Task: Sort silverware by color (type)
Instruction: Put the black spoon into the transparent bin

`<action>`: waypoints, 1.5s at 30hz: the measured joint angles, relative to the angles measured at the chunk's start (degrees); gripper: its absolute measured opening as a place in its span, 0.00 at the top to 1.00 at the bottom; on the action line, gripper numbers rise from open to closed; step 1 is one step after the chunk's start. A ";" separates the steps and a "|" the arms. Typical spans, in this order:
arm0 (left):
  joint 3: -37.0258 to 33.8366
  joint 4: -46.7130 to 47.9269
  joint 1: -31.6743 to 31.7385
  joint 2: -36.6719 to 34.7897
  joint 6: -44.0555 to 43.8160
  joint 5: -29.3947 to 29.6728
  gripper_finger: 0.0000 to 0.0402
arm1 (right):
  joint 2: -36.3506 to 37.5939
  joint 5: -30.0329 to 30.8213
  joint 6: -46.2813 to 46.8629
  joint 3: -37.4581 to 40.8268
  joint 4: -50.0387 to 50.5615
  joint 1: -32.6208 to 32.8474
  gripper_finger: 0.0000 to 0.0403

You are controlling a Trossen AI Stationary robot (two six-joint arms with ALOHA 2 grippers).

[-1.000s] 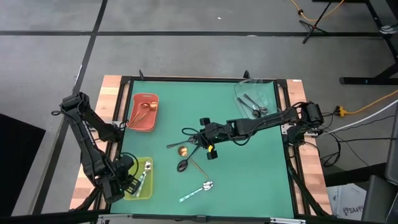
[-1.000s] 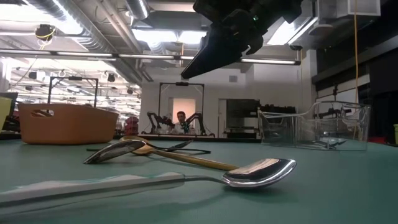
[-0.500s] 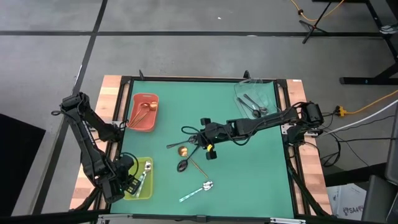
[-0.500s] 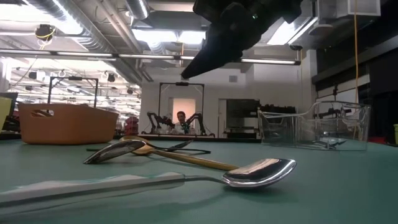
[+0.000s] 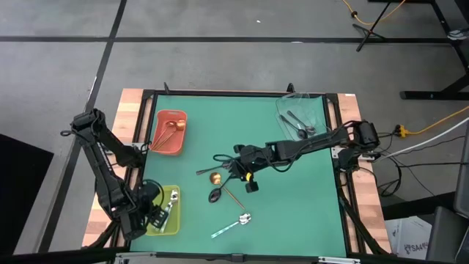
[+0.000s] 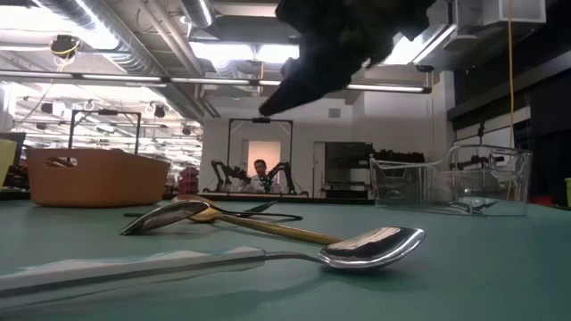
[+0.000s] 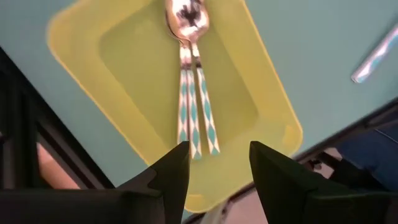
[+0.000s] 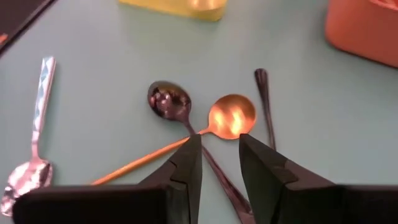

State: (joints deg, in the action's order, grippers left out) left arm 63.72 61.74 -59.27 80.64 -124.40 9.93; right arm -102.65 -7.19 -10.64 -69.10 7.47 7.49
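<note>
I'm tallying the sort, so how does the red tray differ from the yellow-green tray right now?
The red plastic tray holds copper spoons; the yellow-green plastic tray holds mint-handled silver spoons. The red one lies farther from the left end effector, which hangs open over the yellow-green one. Both sit on the table's left side.

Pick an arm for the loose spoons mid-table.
Right. The right gripper hangs open above the gold-bowled spoon and the dark spoon; the left gripper waits open over the yellow-green tray.

On the mat lie 4 loose spoons: 1 copper spoon (image 5: 215,177), 2 black spoons (image 5: 215,195) and 1 mint-handled spoon (image 5: 233,224); 3 trays hold more: red tray (image 5: 169,133), yellow-green tray (image 5: 165,211), clear tray (image 5: 299,117)
</note>
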 joint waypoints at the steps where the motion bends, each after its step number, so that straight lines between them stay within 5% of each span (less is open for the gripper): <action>1: 0.00 -0.64 0.00 0.00 0.02 -0.01 0.60 | -0.58 -0.14 -0.55 0.00 -0.28 0.00 0.76; 28: 0.00 -2.06 0.00 0.00 0.04 4.48 0.60 | -12.96 -1.53 -6.81 0.02 -7.80 -1.08 0.76; 45: 0.00 -2.30 0.00 0.00 0.04 6.08 0.60 | -14.80 -7.94 -7.90 0.07 -5.20 -4.13 0.76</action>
State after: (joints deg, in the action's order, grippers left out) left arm 63.72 59.44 -59.27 80.64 -124.36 16.01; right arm -117.45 -15.14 -18.54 -69.04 2.27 3.36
